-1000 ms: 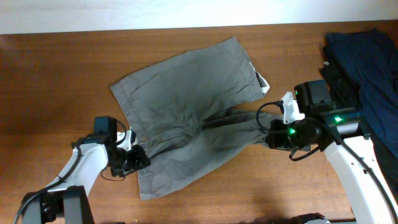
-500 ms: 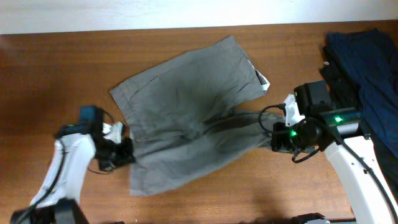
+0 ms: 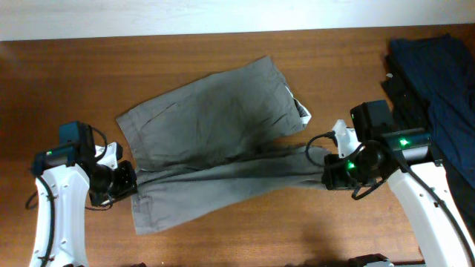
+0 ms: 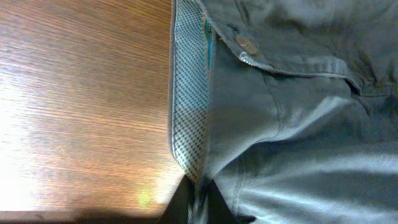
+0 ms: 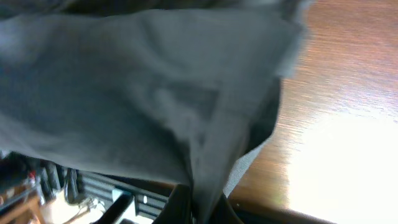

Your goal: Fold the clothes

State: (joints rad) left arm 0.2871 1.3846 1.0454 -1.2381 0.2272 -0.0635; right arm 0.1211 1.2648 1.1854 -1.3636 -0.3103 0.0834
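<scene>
Shorts (image 3: pixel 215 141) were held stretched at frame centre; waistband (image 4: pixel 189 112) pinched by left gripper (image 3: pixel 128 181), opposite edge seemingly pinched by right gripper (image 3: pixel 325 175).

My view of the table (image 3: pixel 245 237) — warm brown wood, bright light.
Fine reddish grain throughout; a pale strip (image 3: pixel 185 18) runs along the far edge, glare (image 5: pixel 348 162) whitens one patch, and navy cloth (image 3: pixel 445 81) lies piled at the right.

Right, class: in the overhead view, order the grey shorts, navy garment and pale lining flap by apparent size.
Grey shorts, largest; navy garment, partly cut off by the frame; pale lining flap, smallest.
</scene>
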